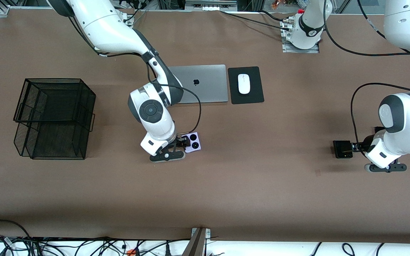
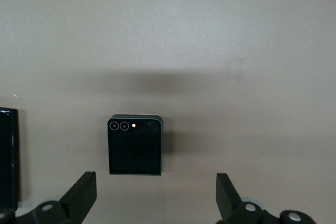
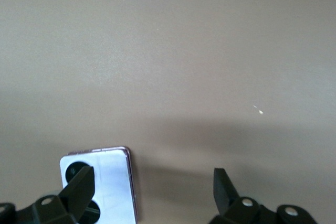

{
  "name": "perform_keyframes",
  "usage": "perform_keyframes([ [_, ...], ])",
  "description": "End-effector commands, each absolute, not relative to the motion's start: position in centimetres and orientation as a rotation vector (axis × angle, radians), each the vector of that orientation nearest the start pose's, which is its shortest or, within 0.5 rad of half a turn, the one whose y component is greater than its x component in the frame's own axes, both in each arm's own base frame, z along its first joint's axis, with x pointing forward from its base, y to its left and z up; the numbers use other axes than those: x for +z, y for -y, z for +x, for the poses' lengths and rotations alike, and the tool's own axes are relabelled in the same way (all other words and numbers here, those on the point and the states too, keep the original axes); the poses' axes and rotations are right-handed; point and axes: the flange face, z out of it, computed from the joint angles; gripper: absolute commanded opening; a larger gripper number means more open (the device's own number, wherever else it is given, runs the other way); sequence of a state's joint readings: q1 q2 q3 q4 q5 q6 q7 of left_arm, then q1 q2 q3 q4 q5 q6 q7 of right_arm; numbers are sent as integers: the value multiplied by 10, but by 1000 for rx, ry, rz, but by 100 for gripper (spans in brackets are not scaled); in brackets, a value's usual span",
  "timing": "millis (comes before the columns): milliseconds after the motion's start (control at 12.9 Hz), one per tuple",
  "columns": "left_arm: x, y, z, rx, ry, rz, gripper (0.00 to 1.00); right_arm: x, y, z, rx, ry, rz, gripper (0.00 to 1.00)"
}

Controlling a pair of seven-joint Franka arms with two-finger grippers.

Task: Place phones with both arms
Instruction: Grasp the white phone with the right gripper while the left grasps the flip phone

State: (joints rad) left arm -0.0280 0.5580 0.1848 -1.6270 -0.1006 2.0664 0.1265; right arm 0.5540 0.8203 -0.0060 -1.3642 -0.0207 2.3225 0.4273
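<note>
1. The white-lilac flip phone (image 1: 193, 142) lies flat on the table (image 1: 247, 192), partly under the right gripper (image 1: 183, 141), whose fingers (image 3: 79, 187) stand apart, holding nothing.
2. The black flip phone (image 2: 135, 145) lies flat just ahead of the left gripper (image 2: 156, 195), fingers apart and empty.
3. A long black phone (image 2: 7, 156) lies beside that gripper.
4. The laptop (image 1: 201, 83) and mouse (image 1: 243, 83) sit toward the robots' bases.

Robotics laboratory, probably a test cell. Two white jointed arms (image 1: 119, 32) are bolted to a broad brown tabletop (image 1: 262, 192) edged with aluminium framing (image 1: 2, 10); loose black cables (image 1: 84, 247) run along its edge. A laptop (image 1: 205, 83), mouse (image 1: 243, 83) and wire-mesh basket (image 1: 53, 117) serve as props.
</note>
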Motion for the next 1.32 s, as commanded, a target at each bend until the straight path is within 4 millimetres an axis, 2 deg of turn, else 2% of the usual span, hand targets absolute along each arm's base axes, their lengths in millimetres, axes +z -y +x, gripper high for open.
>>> perform_keyframes([
  [0,287,-87,655,139,54,-3129,100,227,-407,638,-229,260,-3074,100],
  [387,272,-92,654,142,64,-3125,100,205,-434,616,-183,368,-3068,100],
  [542,267,-92,654,142,64,-3123,100,195,-434,615,-176,377,-3069,100],
  [697,264,-92,655,137,66,-3122,100,187,-443,612,-195,393,-3053,100],
  [1084,254,-98,654,142,84,-3123,100,191,-449,609,-197,401,-3048,100],
  [1238,249,-105,653,151,101,-3121,100,186,-460,601,-189,423,-3045,100],
])
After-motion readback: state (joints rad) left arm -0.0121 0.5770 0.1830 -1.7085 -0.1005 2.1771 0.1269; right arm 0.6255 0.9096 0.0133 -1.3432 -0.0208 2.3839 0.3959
